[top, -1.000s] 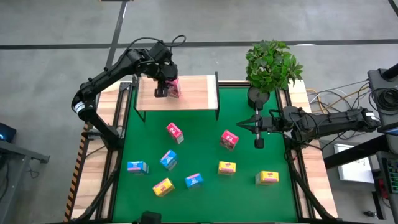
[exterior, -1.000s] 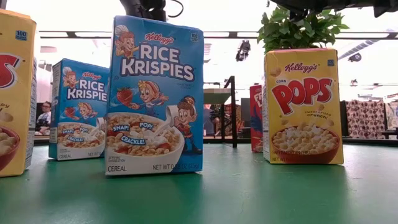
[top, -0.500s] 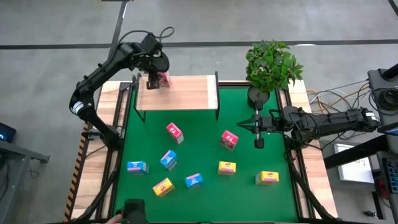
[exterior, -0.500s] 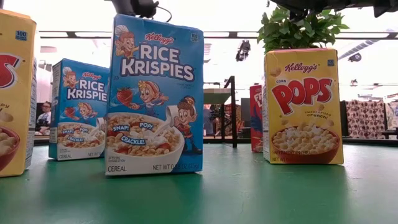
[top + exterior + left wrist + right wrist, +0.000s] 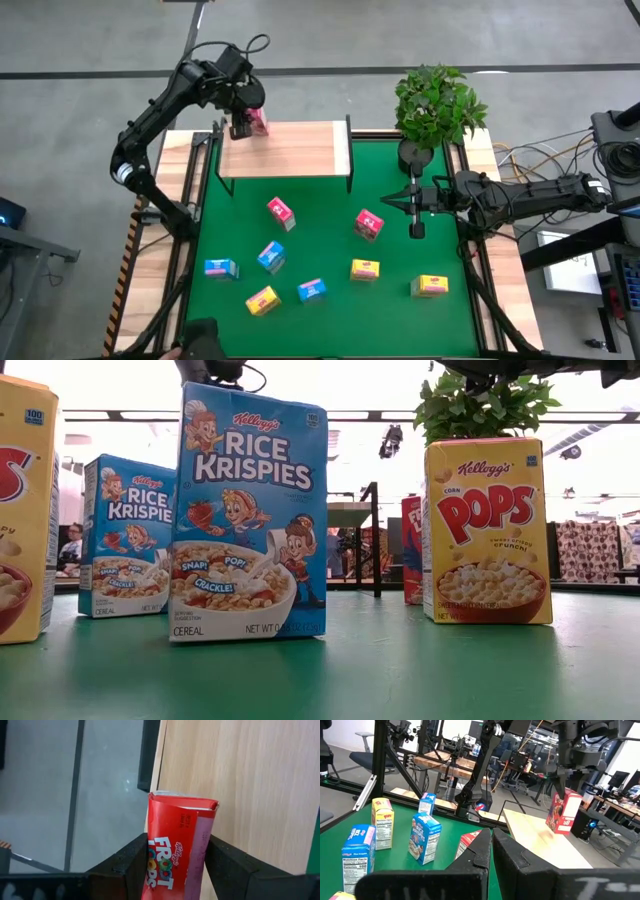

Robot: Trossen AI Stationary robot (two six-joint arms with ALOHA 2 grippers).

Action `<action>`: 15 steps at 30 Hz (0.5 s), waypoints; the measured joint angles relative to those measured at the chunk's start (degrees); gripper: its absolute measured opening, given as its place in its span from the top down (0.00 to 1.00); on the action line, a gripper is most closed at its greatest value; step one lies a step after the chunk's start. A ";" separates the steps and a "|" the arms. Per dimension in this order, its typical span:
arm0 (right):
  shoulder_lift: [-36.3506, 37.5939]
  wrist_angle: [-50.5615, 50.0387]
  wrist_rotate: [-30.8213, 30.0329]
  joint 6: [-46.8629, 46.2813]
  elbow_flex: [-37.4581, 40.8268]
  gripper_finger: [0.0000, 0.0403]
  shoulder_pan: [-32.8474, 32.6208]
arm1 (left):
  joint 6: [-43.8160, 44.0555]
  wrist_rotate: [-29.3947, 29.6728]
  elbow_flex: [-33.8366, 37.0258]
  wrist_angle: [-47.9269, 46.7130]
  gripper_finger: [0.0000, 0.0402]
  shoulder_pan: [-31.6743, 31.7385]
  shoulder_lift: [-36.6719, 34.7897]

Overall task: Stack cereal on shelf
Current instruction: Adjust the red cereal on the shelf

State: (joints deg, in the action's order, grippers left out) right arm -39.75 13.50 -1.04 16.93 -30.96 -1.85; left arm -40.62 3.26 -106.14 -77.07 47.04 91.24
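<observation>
My left gripper is shut on a pink-red cereal box at the far left corner of the shelf, a light wooden board with black posts. Whether the box touches the board, I cannot tell. Several more cereal boxes stand on the green mat: pink-red, blue and yellow. My right gripper waits shut and level above the mat's right side. My left gripper pinches the pink-red box's two opposite sides between its fingers, at the box's upper end. The fingers come from above, slanting down. The box hangs nearly upright below them, over the board's far left corner.
A potted plant stands at the far right beside the shelf. The rest of the shelf board is bare. In the low view, blue boxes and a yellow one stand close to the camera. A dark shape shows at the near edge.
My left gripper has carried the pink-red box from over the shelf's left middle toward the far left corner, rising a little and rolling somewhat. The box has stayed in the hold.
</observation>
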 joint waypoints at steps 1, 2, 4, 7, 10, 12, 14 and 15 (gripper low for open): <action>0.00 0.00 0.00 0.01 0.00 0.98 0.00 | 0.04 0.51 0.22 -0.03 0.59 0.20 0.00; 0.00 0.02 0.00 0.02 0.00 0.98 0.00 | 0.02 1.36 0.65 -0.19 0.59 0.39 -0.01; 0.00 0.02 0.00 0.00 0.00 0.98 0.00 | -0.03 3.39 1.52 -0.67 0.59 0.83 0.03; -0.01 0.02 0.00 0.15 0.00 0.98 0.00 | -0.20 3.83 2.09 -1.75 0.60 1.58 0.45; -0.01 0.02 0.00 0.15 0.00 0.98 0.00 | -0.30 3.78 2.09 -1.47 0.61 1.74 0.55; -0.02 0.01 0.00 0.15 0.00 0.98 0.00 | -0.35 3.77 2.09 -1.47 0.61 1.74 0.55; -0.02 0.02 0.00 0.17 0.00 0.98 0.00 | -0.36 3.77 2.09 -1.34 0.62 1.74 0.55; -0.02 0.02 0.00 0.17 0.00 0.98 0.00 | -0.35 3.77 2.09 -1.15 0.62 1.74 0.55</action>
State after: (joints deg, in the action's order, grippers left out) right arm -39.77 13.52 -1.04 17.10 -30.96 -1.85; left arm -40.97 7.03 -104.05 -78.22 48.77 91.79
